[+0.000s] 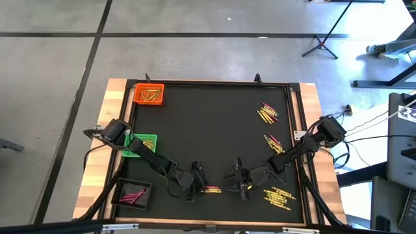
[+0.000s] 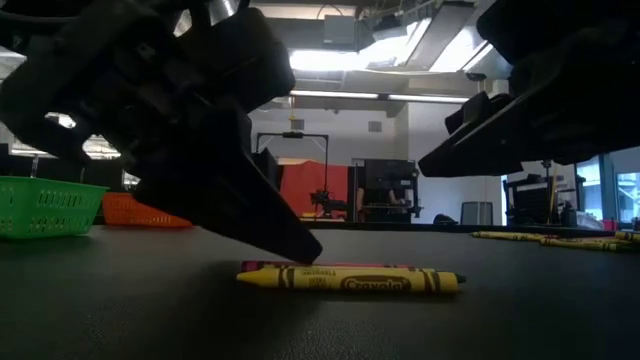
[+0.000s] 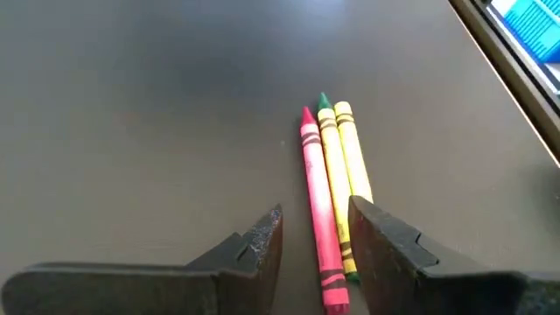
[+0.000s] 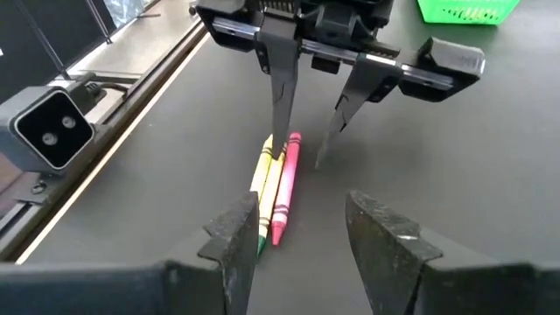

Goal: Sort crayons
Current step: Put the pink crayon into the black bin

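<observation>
— What's the layout from where you stand?

— A black tabletop [image 1: 208,130] with three trays down its left edge: an orange tray [image 1: 149,94] at the far left corner, a green tray [image 1: 141,144] midway, a black tray [image 1: 133,194] at the near left corner with pink crayons in it.

— And the arms?

— Both reach in toward the middle of the near edge. The left end effector [image 1: 197,180] hangs low with its fingers apart, one on each side of a pink crayon [image 3: 318,206]. It grips nothing. The right end effector [image 1: 239,182] faces it just beside, fingers also apart and empty.

— Where are the crayons?

— Three lie side by side, touching, by the near edge: pink, a green-tipped one [image 3: 331,162] and a yellow one [image 3: 352,149]. More crayons [image 1: 268,112] are scattered along the right edge, down to the near right corner.
</observation>
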Available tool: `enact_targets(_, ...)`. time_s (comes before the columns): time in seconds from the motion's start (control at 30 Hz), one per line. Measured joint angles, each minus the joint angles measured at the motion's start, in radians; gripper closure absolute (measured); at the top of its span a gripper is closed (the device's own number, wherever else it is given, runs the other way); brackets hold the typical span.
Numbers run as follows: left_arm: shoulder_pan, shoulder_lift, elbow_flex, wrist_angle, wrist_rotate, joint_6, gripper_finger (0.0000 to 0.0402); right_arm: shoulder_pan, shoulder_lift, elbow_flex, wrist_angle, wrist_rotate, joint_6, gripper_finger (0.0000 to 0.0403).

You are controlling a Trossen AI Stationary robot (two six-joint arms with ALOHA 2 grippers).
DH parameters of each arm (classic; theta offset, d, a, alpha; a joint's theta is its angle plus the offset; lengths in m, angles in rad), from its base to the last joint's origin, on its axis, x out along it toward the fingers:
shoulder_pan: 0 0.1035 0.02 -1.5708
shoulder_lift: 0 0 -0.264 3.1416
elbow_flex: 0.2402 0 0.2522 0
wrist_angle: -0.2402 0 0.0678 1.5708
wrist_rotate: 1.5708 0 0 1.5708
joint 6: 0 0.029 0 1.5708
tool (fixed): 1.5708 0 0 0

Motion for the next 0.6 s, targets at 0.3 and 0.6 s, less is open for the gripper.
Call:
enact_targets(0.3, 0.000, -0.002, 0.001, -0.068, -0.053, 0.001, 0.0287, -0.002, 0.000, 0.000, -0.002, 0.000, -0.003, 0.0233)
enact_targets(0.6, 0.021, -0.002, 0.001, -0.079, -0.062, 0.002, 0.0300, -0.003, 0.000, 0.000, 0.000, 0.000, -0.006, 0.0233)
